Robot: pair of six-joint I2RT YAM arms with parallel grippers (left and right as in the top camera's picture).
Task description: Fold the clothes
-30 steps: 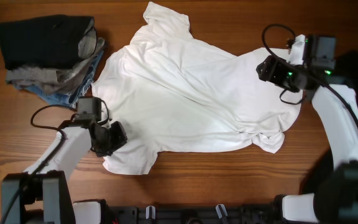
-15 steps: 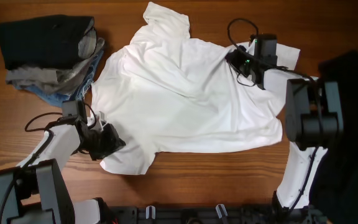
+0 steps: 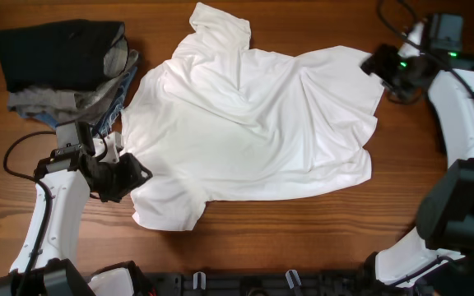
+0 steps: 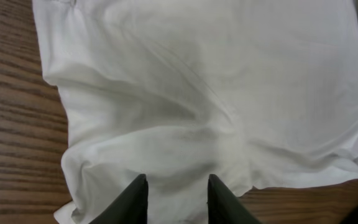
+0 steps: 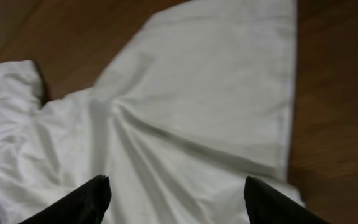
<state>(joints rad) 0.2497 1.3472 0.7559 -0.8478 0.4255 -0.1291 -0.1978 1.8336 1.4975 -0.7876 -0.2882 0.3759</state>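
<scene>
The left gripper's (image 4: pixel 176 200) jaws stand a little apart over the lower left edge of a large plain white short-sleeved T-shirt (image 3: pixel 253 123). The gap is empty, and the jaws hang above the cloth rather than pinch it. The right gripper's (image 5: pixel 179 199) jaws gape wide and empty above the shirt's right edge. The shirt lies spread and wrinkled across the middle of the brown wooden counter (image 3: pixel 303 238). A stack of folded black, grey and blue-denim garments (image 3: pixel 64 70) sits at the upper left, just beside the shirt.

T-shirt (image 3: pixel 253 123) soft matt cloth; table (image 3: pixel 303 238) grained wood
</scene>
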